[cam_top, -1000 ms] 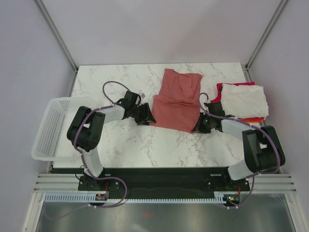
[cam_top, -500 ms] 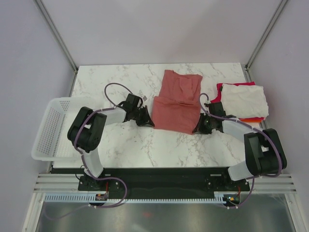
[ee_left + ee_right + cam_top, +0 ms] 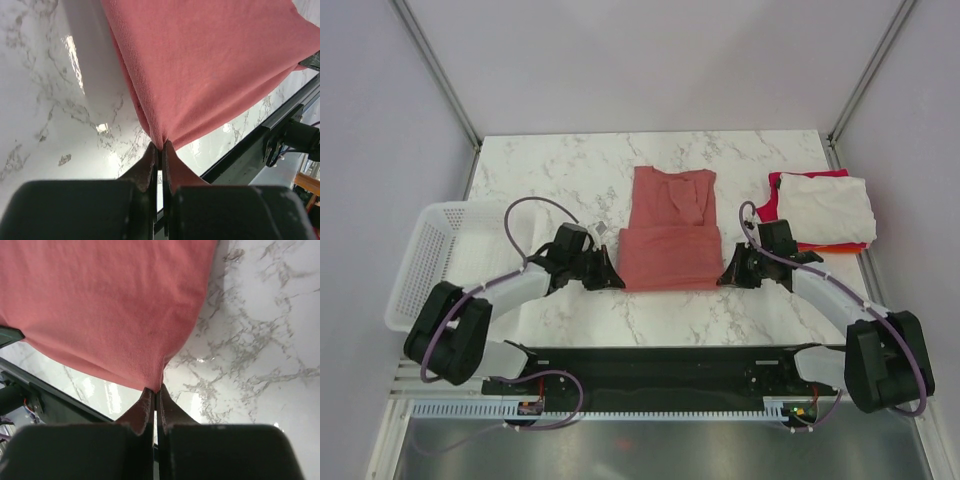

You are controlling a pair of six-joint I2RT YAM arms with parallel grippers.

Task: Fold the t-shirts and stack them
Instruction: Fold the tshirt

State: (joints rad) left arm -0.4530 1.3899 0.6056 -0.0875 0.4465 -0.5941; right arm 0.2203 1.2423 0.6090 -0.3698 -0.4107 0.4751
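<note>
On bench (image 3: pixel 550 170) centre: salmon t-shirt (image 3: pixel 668 250); left hand (image 3: pixel 612 281) clamped on its near-left corner, right hand (image 3: pixel 725 279) clamped on near-right corner.

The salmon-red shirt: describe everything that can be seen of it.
The salmon-red shirt is plain, soft knit cloth with no print. It lies on the marble table between the arms, partly folded: a wider doubled band at the near end and a narrower, creased part reaching away. The left gripper is shut on its near left corner, the right gripper on its near right corner. It lies apart from the folded stack to the right.
</note>
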